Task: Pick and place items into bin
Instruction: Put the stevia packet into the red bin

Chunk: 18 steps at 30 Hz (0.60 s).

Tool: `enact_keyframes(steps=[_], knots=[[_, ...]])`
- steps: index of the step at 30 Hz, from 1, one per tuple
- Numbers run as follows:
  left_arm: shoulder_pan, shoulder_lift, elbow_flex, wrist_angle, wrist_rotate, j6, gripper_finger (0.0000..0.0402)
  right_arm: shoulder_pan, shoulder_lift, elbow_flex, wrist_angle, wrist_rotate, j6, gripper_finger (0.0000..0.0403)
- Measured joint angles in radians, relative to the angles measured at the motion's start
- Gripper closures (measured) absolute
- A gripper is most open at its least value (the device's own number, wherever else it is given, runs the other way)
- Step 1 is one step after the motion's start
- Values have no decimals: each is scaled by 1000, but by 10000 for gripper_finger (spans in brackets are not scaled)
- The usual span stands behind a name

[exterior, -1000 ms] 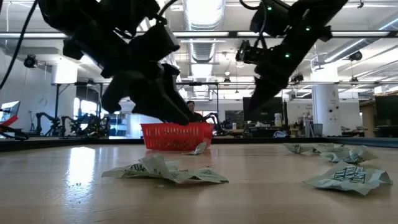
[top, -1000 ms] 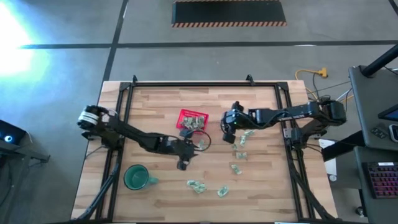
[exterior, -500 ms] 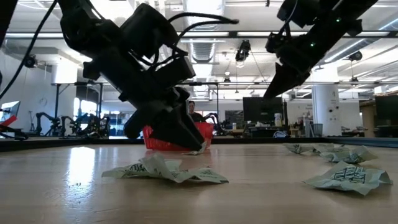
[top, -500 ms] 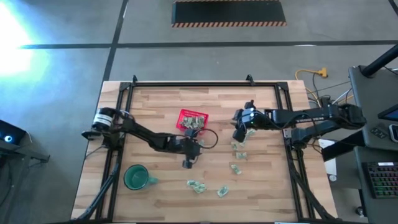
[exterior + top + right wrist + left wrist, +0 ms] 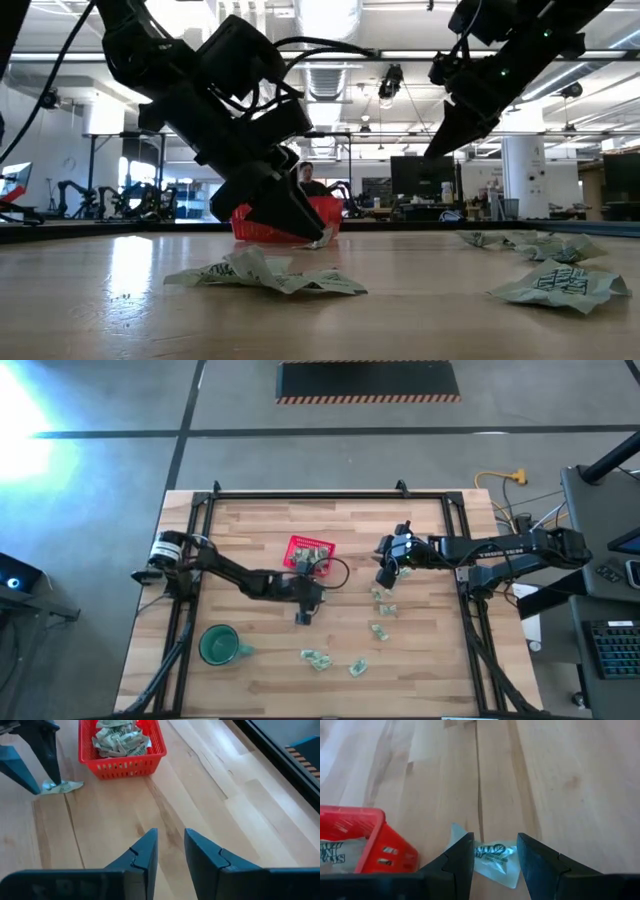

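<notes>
**Basket partly filled, loose pieces still being cleared**

Jaws of the left gripper [image 5: 494,857] are being held apart astride one wrapped piece [image 5: 492,861] lying just beside the red basket [image 5: 121,751], nothing clamped yet. Several pieces are already lying inside it. The right gripper [image 5: 170,852], narrowly parted and empty, is being held above bare table right of the basket; more pieces [image 5: 383,610] are waiting nearer. Open room is lying all around.
</notes>
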Motion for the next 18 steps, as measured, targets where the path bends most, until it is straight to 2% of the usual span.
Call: enact_keyframes(steps=[4,9,18], knots=[[5,0,-9,-4,8,-19,269,0,2,0,3,0,1,312],[17,-1,-15,-5,86,-29,269,0,3,0,11,0,3,318],[18,6,-14,-21,89,-29,269,0,3,0,22,-3,3,325]])
